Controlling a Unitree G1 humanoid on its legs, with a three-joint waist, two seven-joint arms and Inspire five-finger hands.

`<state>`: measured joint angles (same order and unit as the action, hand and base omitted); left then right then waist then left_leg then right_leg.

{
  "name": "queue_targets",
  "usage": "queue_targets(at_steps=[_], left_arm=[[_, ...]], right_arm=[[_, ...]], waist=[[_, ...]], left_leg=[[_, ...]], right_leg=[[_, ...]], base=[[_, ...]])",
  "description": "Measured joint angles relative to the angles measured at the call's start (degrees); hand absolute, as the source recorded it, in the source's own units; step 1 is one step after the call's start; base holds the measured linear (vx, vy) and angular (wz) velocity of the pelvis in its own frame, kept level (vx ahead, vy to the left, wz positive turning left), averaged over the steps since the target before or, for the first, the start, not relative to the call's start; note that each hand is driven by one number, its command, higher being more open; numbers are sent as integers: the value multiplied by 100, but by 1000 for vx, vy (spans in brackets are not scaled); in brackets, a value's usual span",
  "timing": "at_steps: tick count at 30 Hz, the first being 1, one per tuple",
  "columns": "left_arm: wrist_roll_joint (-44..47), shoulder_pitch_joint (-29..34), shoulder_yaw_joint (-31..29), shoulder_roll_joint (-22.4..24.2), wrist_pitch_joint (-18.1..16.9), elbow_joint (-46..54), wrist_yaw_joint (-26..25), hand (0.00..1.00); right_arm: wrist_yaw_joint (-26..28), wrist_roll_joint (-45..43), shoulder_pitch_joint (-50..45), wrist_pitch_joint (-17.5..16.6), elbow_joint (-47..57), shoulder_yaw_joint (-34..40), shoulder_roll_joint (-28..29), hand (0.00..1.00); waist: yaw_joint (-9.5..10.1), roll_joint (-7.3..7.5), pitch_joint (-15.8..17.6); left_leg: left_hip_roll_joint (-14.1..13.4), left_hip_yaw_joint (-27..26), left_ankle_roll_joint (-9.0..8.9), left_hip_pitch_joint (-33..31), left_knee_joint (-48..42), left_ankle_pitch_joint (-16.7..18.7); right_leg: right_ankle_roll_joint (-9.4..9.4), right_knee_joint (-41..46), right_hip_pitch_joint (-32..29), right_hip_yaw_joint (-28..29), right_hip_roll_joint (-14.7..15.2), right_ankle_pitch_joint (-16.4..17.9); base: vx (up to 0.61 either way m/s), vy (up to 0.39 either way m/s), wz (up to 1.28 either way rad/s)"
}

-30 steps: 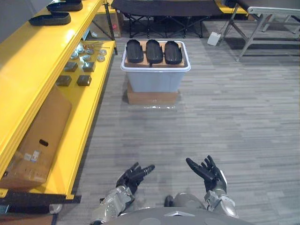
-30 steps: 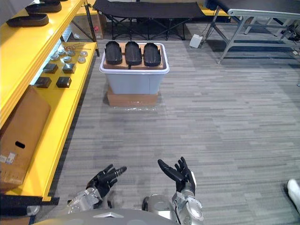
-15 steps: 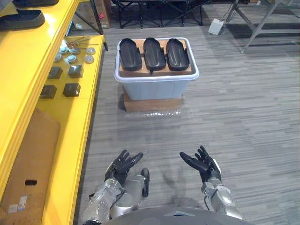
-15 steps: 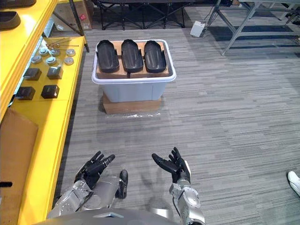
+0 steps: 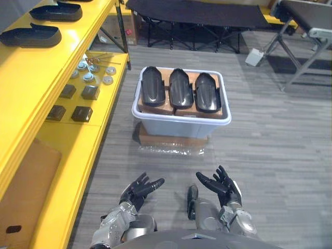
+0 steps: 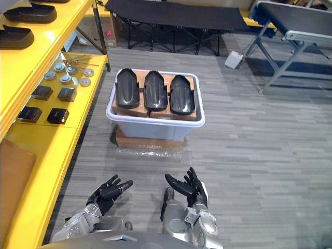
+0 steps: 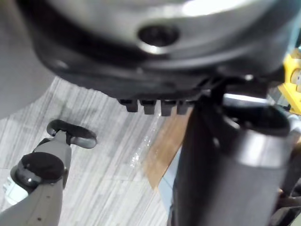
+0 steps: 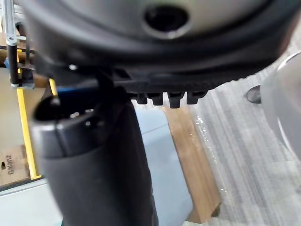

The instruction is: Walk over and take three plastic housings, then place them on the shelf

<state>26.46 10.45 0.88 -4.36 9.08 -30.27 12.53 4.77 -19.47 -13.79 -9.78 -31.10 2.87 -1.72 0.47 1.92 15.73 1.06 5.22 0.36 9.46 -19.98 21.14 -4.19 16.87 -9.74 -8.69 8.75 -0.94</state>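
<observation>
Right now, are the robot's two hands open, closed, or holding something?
Left hand: open, fingers relaxed, holding nothing.
Right hand: open, fingers spread, holding nothing.

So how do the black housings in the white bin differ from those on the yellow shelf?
The three black plastic housings in the white bin lie side by side, pointing away from the robot; the black housings on the yellow shelf lie crosswise, one behind another. Bin ones sit low, shelf ones on the top level. Shape looks alike.

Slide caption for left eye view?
Left hand and right hand open before three housings in bin by shelf.
</observation>
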Motion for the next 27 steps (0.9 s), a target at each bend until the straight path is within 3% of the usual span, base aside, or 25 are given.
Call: queue_targets(at_steps=[2, 3, 4, 6, 8, 9, 10, 11, 12, 14, 16, 17, 19, 22, 27], left_arm=[[31, -98, 165, 128, 24, -8, -23, 100], [60, -103, 198, 168, 18, -10, -24, 100], [225, -140, 361, 221, 23, -70, -60, 100], [280, -90, 399, 361, 17, -77, -79, 100], [284, -18, 452, 439, -69, -56, -112, 100], [291, -21, 471, 425, -126, -60, -130, 100], [291, -32, 509, 375, -221, -61, -195, 100], [291, -24, 511, 368, -263, -61, -215, 100], [313, -19, 514, 347, -355, -50, -219, 100], [443, -24, 525, 281, -423, 101, -210, 100], [483, -98, 579, 221, -417, 153, -197, 100], [495, -112, 603, 207, -417, 200, -196, 100], [488, -190, 619, -19, -387, 236, -255, 100], [477, -324, 628, -274, -316, 186, -415, 100], [473, -35, 587, -459, -247, -4, -596, 100]], right_arm=[[-53, 17, 14, 5, 9, 118, -33, 100], [-66, 35, 35, 5, 12, 146, -35, 100], [-119, 62, 108, 8, 23, 211, -37, 100], [-155, 72, 99, 15, 96, 227, -67, 100], [-176, 105, 42, 11, 265, 207, -143, 100], [-174, 111, 45, 9, 281, 207, -154, 100], [-174, 117, 14, 3, 357, 227, -158, 100], [-172, 121, -24, -3, 419, 242, -166, 100], [-172, 121, -149, -17, 618, 298, -185, 100], [-166, 121, -360, -48, 960, 471, -199, 100], [-165, 347, -535, -99, 1100, 660, -234, 100], [-160, 351, -602, -115, 1173, 669, -286, 100], [-146, 346, -768, -110, 1455, 545, -275, 100], [-43, 342, -1032, -61, 2142, 254, -238, 100], [97, 204, -1350, 64, 3033, -28, -215, 100]], waist=[[-50, -311, -122], [-59, -334, -137], [-83, -317, -135], [-82, -284, -133], [-78, -272, -110], [-73, -281, -107], [-95, -305, -100], [-101, -226, -56], [-105, -236, -64], [-215, -228, -25], [-274, -267, -12], [-294, -362, -2], [-390, -148, -48], [-413, -86, -65], [-478, -32, -88]], left_leg=[[-502, 45, -201, -4, -36, 253], [-593, 20, -250, 15, 15, 237], [-686, -173, -419, 24, -49, 74], [-755, -316, -533, -151, -603, -128], [-929, -385, -610, -803, -2167, -552], [-1001, -458, -581, -952, -2498, -525], [-1071, -659, -535, -1131, -2627, -415], [-1074, -739, -502, -1164, -2467, -371], [-1056, -910, -508, -1194, -1810, -300], [-909, -1062, -457, -1217, -351, -485], [-849, -1147, -477, -1210, 567, -1510], [-859, -1143, -597, -1240, 617, -1883], [-606, -1244, -505, -1085, 902, -1955], [-427, -1409, -381, -1087, 1256, -2045], [-362, -1521, -379, -890, 1373, -2017]], right_leg=[[296, 433, -96, -332, -302, 445], [320, 559, -137, -391, -328, 559], [450, 789, -170, -453, -342, 862], [484, 777, -10, -509, -358, 978], [570, 420, 428, -528, -543, 1072], [580, 295, 542, -519, -598, 1068], [607, 88, 804, -514, -610, 1057], [630, -10, 909, -509, -599, 1037], [644, -185, 1076, -513, -554, 1004], [551, -241, 1244, -541, -391, 963], [345, -191, 1385, -510, -289, 1056], [273, -186, 1440, -491, -306, 1105], [120, -275, 1432, -339, -55, 1146], [-67, -518, 1304, -205, 71, 1034], [-152, -725, 1507, -149, 118, 923]], base=[[270, -348, 35], [261, -312, 31], [240, -290, 25], [244, -291, 15], [213, -215, 1], [187, -98, -8], [199, -78, -10], [240, -81, -10], [229, -32, -9], [299, 50, 0], [279, 123, -1], [228, 118, -5], [193, 161, -4], [121, 147, -17], [90, 57, -8]])
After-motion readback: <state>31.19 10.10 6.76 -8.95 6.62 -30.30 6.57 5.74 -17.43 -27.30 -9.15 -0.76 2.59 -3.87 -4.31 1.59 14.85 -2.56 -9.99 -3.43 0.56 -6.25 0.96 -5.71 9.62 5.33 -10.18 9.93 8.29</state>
